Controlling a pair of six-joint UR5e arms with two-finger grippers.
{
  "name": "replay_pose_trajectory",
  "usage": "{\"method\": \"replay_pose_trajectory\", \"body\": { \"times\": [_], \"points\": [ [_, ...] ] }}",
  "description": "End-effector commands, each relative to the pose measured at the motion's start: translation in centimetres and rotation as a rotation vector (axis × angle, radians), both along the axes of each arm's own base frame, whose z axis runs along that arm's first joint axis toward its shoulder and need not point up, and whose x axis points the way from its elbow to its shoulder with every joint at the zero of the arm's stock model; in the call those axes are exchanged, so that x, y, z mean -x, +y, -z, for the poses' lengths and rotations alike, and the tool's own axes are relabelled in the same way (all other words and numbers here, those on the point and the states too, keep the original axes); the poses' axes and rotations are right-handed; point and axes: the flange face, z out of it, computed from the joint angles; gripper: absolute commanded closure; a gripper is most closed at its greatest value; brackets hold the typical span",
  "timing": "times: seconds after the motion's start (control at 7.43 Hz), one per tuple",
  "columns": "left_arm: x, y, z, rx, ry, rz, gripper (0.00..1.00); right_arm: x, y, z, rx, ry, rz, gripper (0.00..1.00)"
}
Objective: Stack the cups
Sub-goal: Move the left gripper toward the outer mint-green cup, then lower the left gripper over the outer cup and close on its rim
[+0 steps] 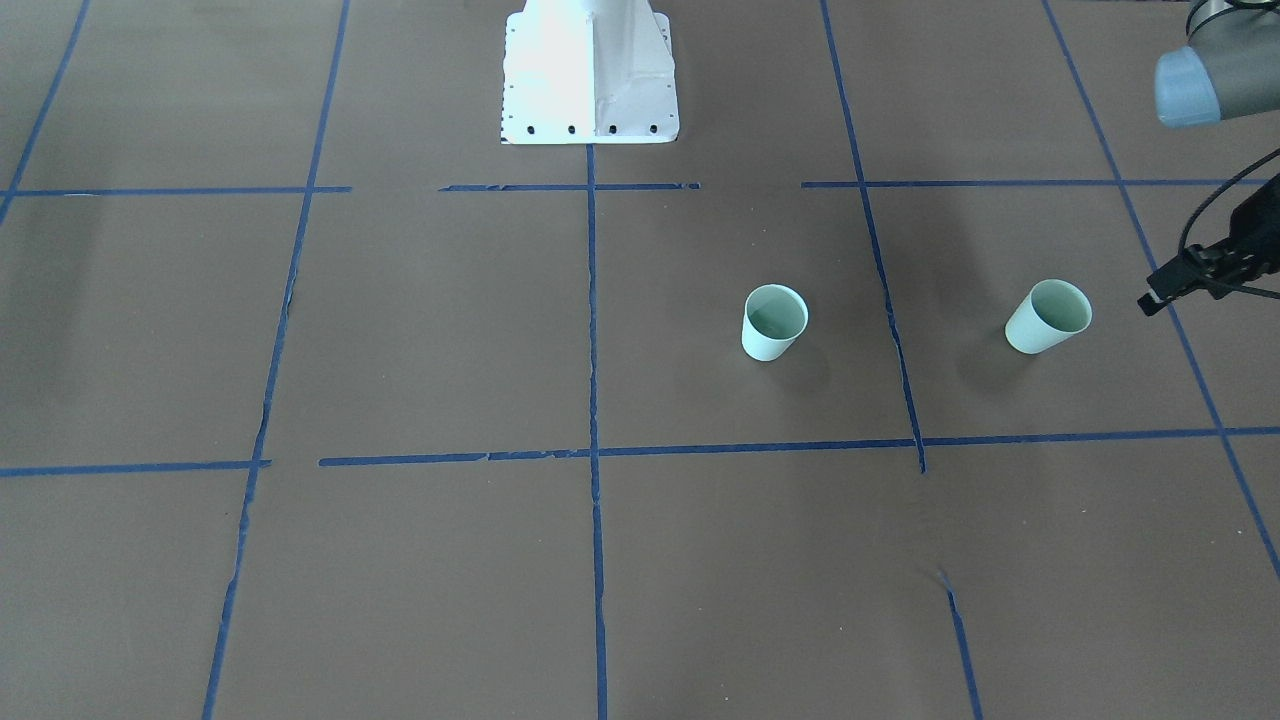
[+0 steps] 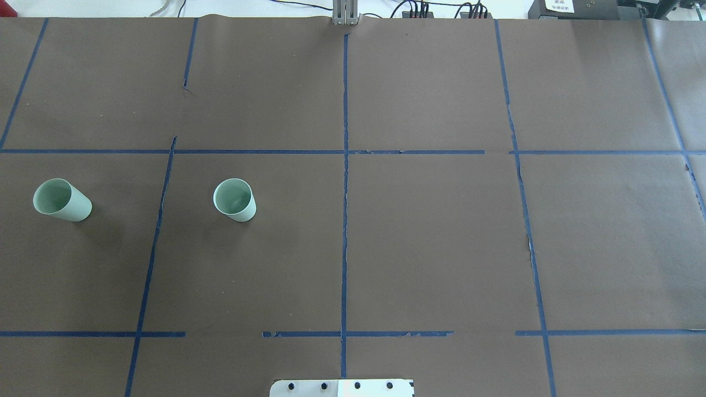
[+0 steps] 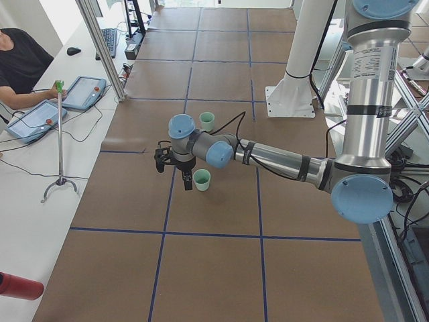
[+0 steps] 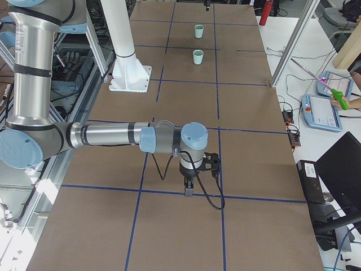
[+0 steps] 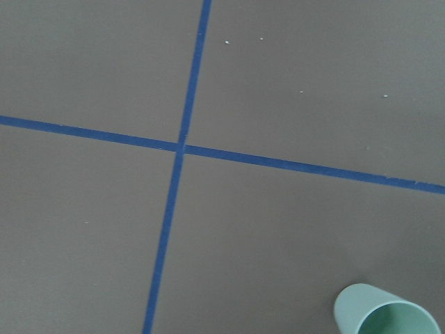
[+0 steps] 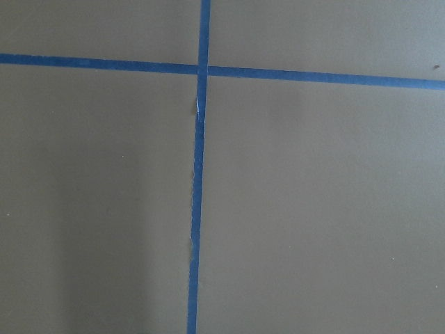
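Note:
Two pale mint-green cups stand upright and apart on the brown table. One cup point(image 1: 774, 322) is nearer the middle point(image 2: 234, 199). The other cup point(image 1: 1047, 316) is further out on my left side point(image 2: 60, 199), and its rim shows at the bottom of the left wrist view point(image 5: 386, 314). My left gripper point(image 1: 1160, 292) hovers beside the outer cup, apart from it. In the exterior left view point(image 3: 174, 172) its fingers stand spread and empty. My right gripper point(image 4: 197, 176) hangs over bare table far from both cups. I cannot tell whether it is open or shut.
The white robot base point(image 1: 590, 75) stands at the table's robot-side edge. Blue tape lines point(image 2: 345, 220) divide the brown table cover into squares. Operators' tablets point(image 3: 40, 117) and a stand point(image 3: 60, 141) sit beside the table's far side.

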Motion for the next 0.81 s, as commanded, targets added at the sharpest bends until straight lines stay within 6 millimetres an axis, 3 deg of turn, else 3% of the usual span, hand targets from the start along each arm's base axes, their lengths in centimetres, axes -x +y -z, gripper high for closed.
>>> {"method": "replay_pose_trajectory", "body": {
  "times": [0.0, 0.67],
  "points": [
    [-2.9, 0.8, -1.7, 0.011, 0.016, -0.001, 0.00, 0.1, 0.0, -0.1, 0.001, 0.000, 0.001, 0.00],
    [-6.5, 2.2, -3.2, 0.000, -0.026, -0.066, 0.00, 0.1, 0.0, -0.1, 0.001, 0.000, 0.001, 0.00]
  ]
}}
